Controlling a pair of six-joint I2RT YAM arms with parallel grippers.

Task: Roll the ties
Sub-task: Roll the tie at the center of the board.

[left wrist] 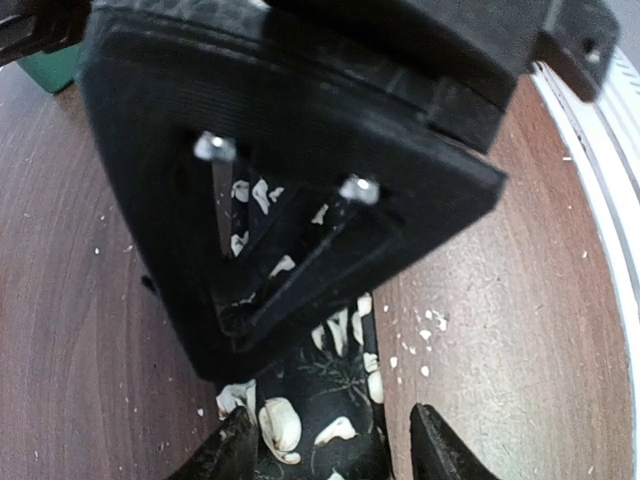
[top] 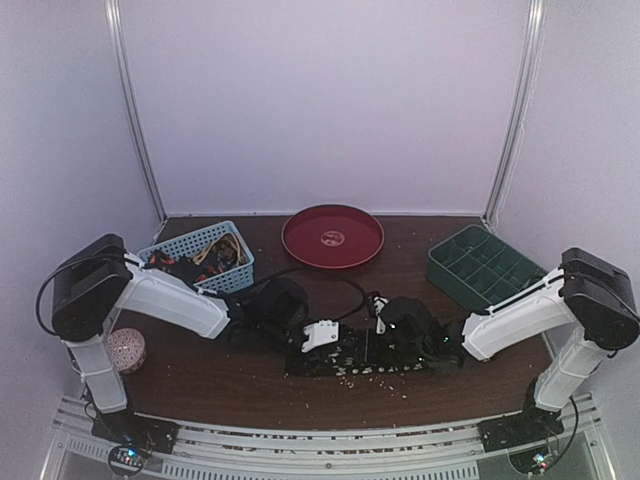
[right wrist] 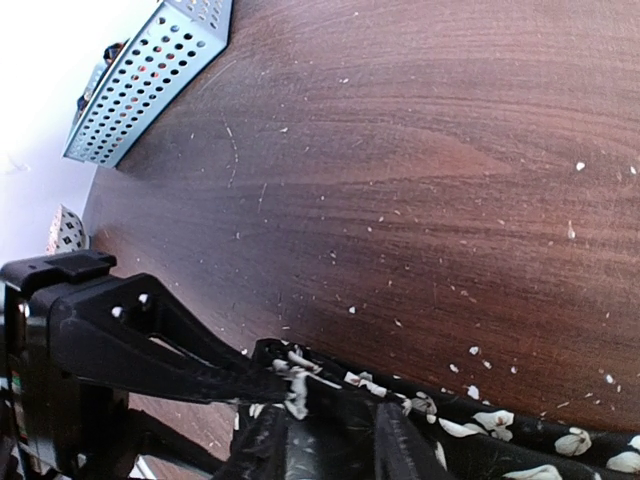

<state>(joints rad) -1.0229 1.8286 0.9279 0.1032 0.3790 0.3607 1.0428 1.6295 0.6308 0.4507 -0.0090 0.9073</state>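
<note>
A dark tie [top: 345,366] with pale flower shapes lies flat on the brown table in front of the arms. My left gripper [top: 340,348] is low over its left part. In the left wrist view its jaws [left wrist: 335,450] stand open astride the tie [left wrist: 330,400], the right finger clear of the cloth. My right gripper [top: 374,345] meets it from the right. Seen from the right wrist, its fingers [right wrist: 330,450] close in on the tie's folded end [right wrist: 300,380], and the rest of the tie [right wrist: 500,425] trails right. Other ties [top: 205,255] lie in a basket.
The blue basket [top: 235,275] stands at the back left, a round red tray [top: 333,237] at the back middle, and a green divided box [top: 480,265] at the back right. A speckled ball [top: 126,350] sits by the left arm's base. Pale crumbs [top: 380,375] dot the table.
</note>
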